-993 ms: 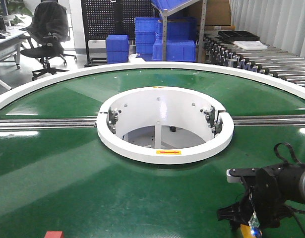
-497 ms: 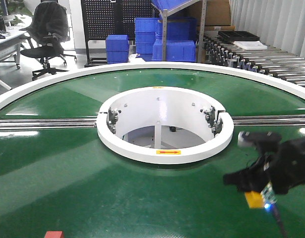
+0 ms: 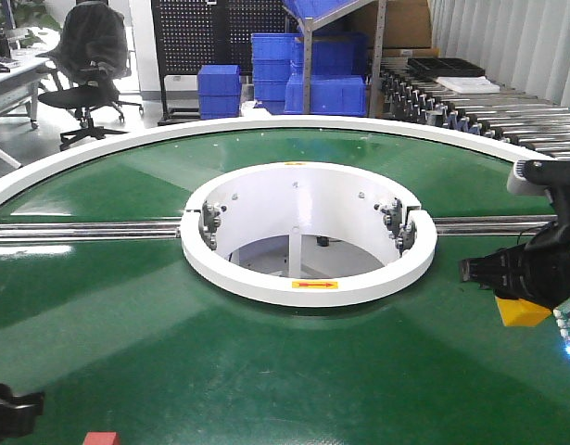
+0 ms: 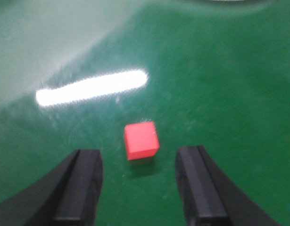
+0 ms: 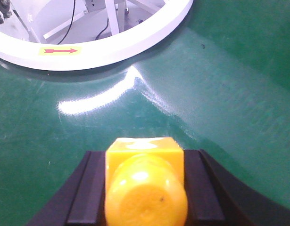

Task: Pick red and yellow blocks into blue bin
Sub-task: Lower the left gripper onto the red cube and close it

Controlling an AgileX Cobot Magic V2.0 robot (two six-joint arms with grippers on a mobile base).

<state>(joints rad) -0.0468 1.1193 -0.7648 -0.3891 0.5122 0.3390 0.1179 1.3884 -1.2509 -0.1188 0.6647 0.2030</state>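
In the front view, your right gripper (image 3: 518, 292) hangs at the right edge of the frame, above the green belt (image 3: 127, 306), and is closed on the yellow block (image 3: 521, 313), which shows just under its black body. The block is clear of the belt, to the right of the white ring (image 3: 308, 278). Your left gripper (image 3: 8, 411) is only a dark shape at the lower left corner, and this view does not show how its jaws stand. The red block (image 3: 101, 438) lies on the belt at the bottom edge, just right of that gripper. Blue crates (image 3: 308, 79) are stacked in the upper middle, behind the belt. In the left wrist view, which is blurred, the jaws stand wide. The red block sits flat on the belt in the middle of the frame, just ahead of the two dark fingers (image 4: 81, 188) and touching neither. In the right wrist view, the yellow block fills the lower middle, clamped on both sides by the fingers (image 5: 90, 188), with the white ring across the top.
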